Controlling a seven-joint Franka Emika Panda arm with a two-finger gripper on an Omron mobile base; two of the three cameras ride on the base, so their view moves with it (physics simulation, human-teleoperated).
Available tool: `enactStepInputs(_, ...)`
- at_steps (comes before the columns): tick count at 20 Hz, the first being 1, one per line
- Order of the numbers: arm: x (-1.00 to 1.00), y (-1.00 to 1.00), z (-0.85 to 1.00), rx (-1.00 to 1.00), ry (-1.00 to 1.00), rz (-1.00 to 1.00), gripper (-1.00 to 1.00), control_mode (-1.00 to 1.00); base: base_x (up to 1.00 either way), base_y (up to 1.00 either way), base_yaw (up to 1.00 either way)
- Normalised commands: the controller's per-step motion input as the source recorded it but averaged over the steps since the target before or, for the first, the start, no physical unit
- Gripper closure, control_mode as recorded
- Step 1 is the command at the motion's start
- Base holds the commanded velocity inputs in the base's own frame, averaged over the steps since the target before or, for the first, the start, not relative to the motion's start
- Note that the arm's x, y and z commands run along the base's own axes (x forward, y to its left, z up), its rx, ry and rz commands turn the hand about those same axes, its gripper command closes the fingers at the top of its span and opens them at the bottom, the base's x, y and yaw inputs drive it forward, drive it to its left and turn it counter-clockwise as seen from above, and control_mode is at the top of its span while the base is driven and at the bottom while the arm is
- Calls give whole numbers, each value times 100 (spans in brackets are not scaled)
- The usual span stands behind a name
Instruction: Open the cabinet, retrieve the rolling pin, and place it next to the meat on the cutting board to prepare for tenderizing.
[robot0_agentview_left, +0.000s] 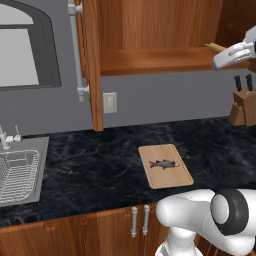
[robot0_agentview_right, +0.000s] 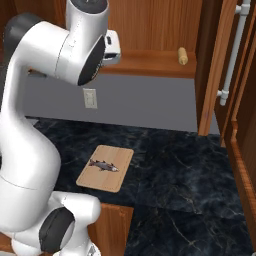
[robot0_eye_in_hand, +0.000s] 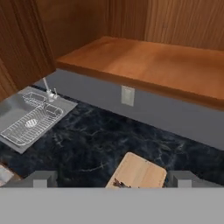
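gripper (robot0_eye_in_hand: 112, 179) spread wide before the cabinet (robot0_eye_in_hand: 144, 61) shelf; right base view reveals the rolling pin (robot0_agentview_right: 183, 56).

Tan cutting board (robot0_agentview_left: 165, 173), blk marbled counter (robot0_agentview_left: 90, 165)

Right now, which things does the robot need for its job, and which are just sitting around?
For the job:
- reddish-brown wooden wall cabinet, doors open
- light-tan wooden rolling pin on its shelf
- small grey-brown fish-shaped meat
- light tan wooden cutting board
- open gripper

Just lying about:
- steel sink
- wooden knife block
- white wall outlet
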Motion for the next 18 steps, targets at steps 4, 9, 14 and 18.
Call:
enactStepInputs(4, 25, -39, 0, -16, -10, -23, -100, -100, 0, 0, 0)
enactStepInputs(9, 43, -43, 0, -12, -3, -28, -100, -100, 0, 0, 0)
enactStepInputs(14, 39, -50, -1, -4, -1, -19, -100, -100, 0, 0, 0)
enactStepInputs(18, 59, -48, 0, -1, 0, -16, -100, -100, 0, 0, 0)
